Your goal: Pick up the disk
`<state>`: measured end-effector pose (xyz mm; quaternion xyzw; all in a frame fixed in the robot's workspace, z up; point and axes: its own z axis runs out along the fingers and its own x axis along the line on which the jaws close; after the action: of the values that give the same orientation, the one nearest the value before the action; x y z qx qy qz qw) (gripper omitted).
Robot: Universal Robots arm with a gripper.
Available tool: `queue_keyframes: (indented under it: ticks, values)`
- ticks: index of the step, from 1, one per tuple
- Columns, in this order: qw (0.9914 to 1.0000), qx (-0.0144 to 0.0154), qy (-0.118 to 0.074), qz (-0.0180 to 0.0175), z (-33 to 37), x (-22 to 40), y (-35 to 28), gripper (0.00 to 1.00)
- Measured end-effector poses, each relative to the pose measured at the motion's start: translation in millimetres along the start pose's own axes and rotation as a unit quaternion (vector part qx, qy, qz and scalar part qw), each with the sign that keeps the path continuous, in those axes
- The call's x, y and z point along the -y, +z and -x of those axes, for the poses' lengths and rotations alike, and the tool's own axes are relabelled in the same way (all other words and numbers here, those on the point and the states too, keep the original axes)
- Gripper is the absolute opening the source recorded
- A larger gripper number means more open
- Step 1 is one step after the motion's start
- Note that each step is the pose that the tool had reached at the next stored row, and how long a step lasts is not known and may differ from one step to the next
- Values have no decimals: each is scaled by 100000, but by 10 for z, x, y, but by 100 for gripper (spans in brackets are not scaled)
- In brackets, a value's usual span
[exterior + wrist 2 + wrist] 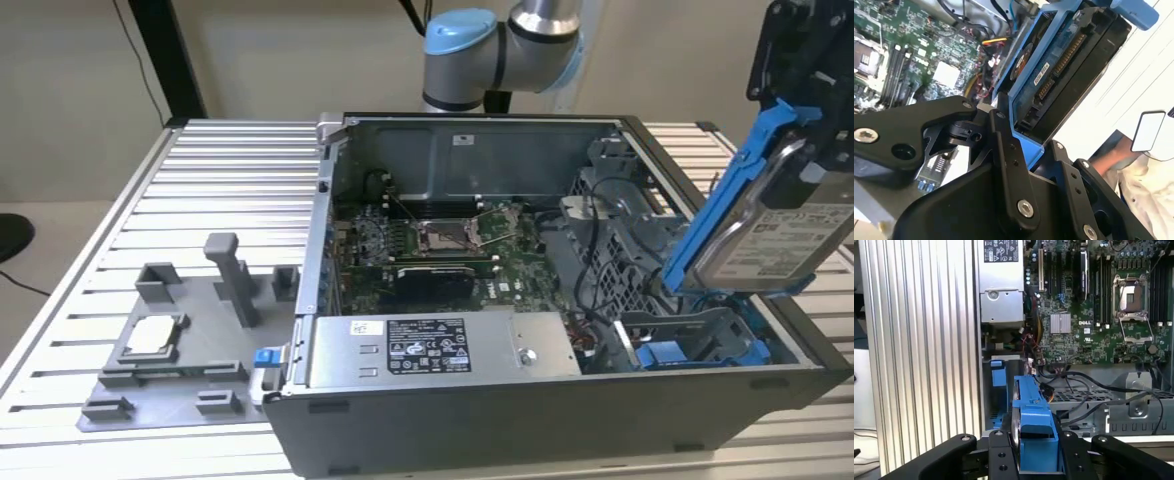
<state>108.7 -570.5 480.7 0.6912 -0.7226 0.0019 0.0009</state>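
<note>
The disk is a silver-grey hard drive with a white label, clipped in a blue plastic frame. It hangs tilted above the open computer case's corner at the exterior view's right, clear of the drive bay. My black gripper is shut on its upper end. In both wrist views the fingers clamp the blue frame from either side. The first wrist view shows the disk edge-on above the case. The second wrist view shows the disk's connector side between the fingers.
The open computer case lies on a slatted metal table, with motherboard, grey power supply box and a drive bay holding blue frames. A grey fixture carries a small chip. A person's arm is nearby.
</note>
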Motion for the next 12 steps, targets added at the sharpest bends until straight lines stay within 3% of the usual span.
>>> queue_keyframes:
  ticks: [2, 7, 12]
  values:
    - [100000, 7, 0, -7, -54, -14, 17, 0]
    - [99999, 5, -2, -364, -68, -131, 86, 0]
    - [99999, -1, -2, -464, -67, -140, 182, 0]
